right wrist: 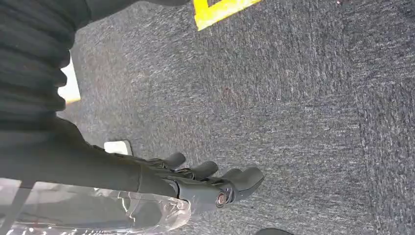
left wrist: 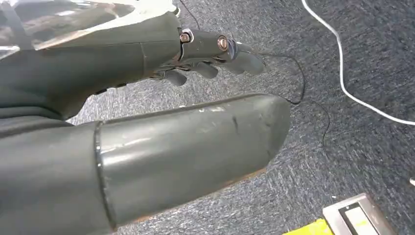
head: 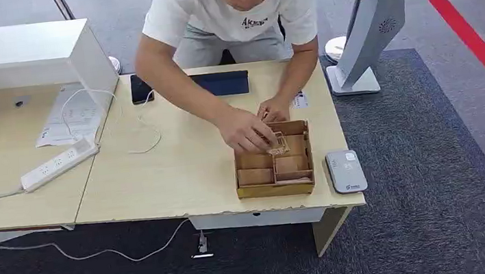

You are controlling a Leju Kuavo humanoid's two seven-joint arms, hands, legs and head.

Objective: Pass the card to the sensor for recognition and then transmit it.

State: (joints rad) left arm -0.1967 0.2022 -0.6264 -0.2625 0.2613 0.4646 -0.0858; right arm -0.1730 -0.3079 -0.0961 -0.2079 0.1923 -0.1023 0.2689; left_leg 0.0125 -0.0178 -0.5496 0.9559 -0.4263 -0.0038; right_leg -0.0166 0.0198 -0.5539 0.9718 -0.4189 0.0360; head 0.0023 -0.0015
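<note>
Left hand (left wrist: 205, 54) and right hand (right wrist: 205, 178): each hangs over grey carpet (right wrist: 303, 107), fingers apart, holding nothing. Light wooden bench (head: 175, 172): at its near right corner a grey card sensor (head: 346, 171), print too small to read, just beside a compartmented wooden box (head: 274, 168); a person's hands (head: 246, 128) hold a small light-brown piece (head: 278, 144) over the box. Farther back: white power strip (head: 60, 162), black phone (head: 140, 88), dark tablet (head: 221, 83); shirt lettering unreadable.

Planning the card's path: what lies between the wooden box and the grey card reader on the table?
Head view: a bare strip of tabletop separates the wooden box from the card reader.
</note>
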